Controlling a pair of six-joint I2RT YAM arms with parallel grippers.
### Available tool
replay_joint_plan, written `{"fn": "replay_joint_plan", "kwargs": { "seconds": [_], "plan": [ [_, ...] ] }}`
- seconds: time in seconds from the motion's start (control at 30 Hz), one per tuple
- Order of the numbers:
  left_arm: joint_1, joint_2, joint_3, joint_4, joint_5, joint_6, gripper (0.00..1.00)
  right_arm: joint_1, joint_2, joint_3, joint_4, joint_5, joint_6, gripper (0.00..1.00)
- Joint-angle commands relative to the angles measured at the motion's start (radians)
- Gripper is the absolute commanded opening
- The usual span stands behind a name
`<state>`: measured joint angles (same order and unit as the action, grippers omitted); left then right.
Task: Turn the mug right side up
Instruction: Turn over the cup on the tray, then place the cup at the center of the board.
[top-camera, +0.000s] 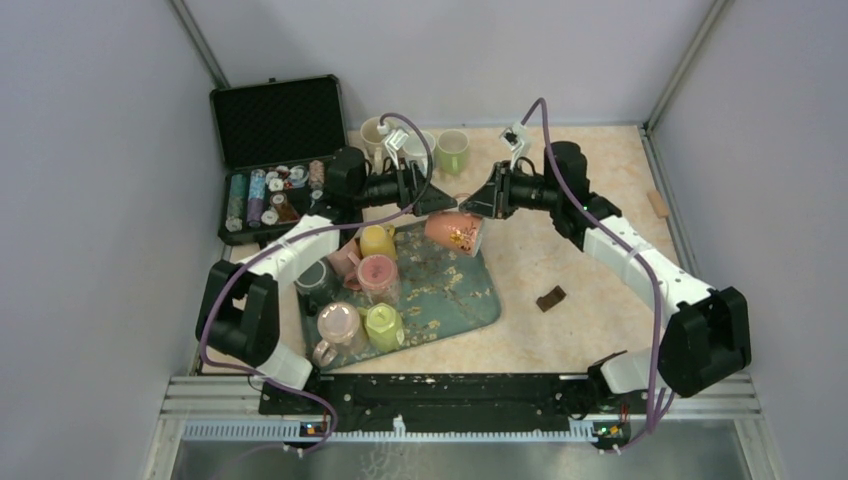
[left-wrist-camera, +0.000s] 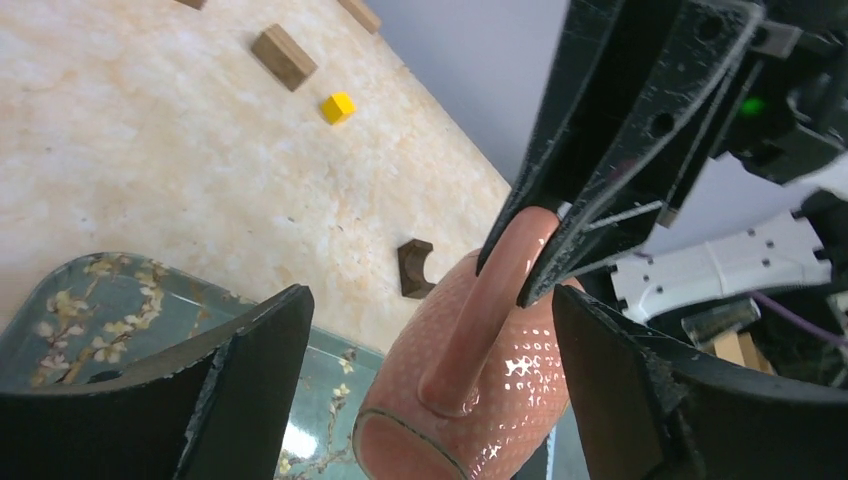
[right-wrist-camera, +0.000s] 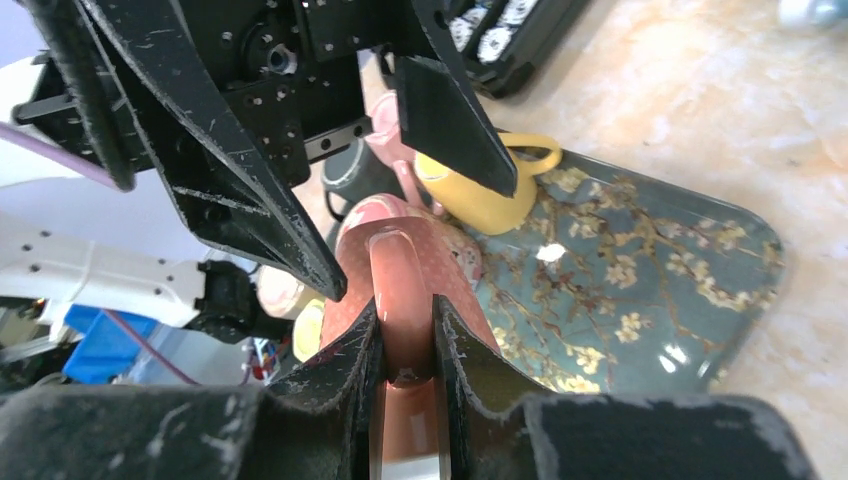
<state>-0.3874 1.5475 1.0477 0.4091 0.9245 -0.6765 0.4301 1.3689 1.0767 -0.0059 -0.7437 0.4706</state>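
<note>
- The right gripper (right-wrist-camera: 407, 318) is clenched on the handle (right-wrist-camera: 400, 270) of the pink mug (right-wrist-camera: 452, 275), pinching it from both sides.
- The mug hangs on its side just ahead of that claw, over the tray (right-wrist-camera: 700, 250).
- Its long axis runs from the right claw toward the left gripper (left-wrist-camera: 430, 300), which is released, with its fingers spread on either side of the body and not touching it.
- Righting it likely falls to the right claw's wrist roll. I cannot tell which end is open.

Item: one salmon-pink glossy ceramic mug (top-camera: 455, 232), fine dotted texture, single loop handle. I read it as tipped on its side, handle uppermost, mid-desk, nearer the far edge.
</note>
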Motion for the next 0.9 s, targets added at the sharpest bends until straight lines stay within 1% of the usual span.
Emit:
{"fn": "replay_joint_plan", "kwargs": {
  "seconds": [0.0, 0.1, 0.23, 0.33, 0.57, 0.87],
  "plan": [
    [0.003, -0.029, 0.068, -0.114, -0.141, 0.105, 0.99, 0.007, -0.008, 0.129, -0.115, 0.099, -0.075, 0.0],
    [0.002, -0.052, 0.089, -0.177, -0.23, 0.147, 0.99, -0.007, 0.017, 0.173, -0.205, 0.164, -0.106, 0.0],
    [0.003, -0.086, 0.108, -0.267, -0.361, 0.193, 0.99, -0.06, 0.063, 0.226, -0.295, 0.215, -0.107, 0.0],
    [0.004, -0.105, 0.117, -0.318, -0.402, 0.223, 0.99, -0.109, 0.105, 0.263, -0.351, 0.243, -0.104, 0.0],
    [0.002, -0.16, 0.097, -0.395, -0.422, 0.286, 0.99, -0.171, 0.238, 0.402, -0.475, 0.379, -0.107, 0.0],
    [-0.011, -0.18, 0.054, -0.405, -0.38, 0.31, 0.99, -0.199, 0.51, 0.733, -0.679, 0.544, -0.115, 0.0]
  ]
}}
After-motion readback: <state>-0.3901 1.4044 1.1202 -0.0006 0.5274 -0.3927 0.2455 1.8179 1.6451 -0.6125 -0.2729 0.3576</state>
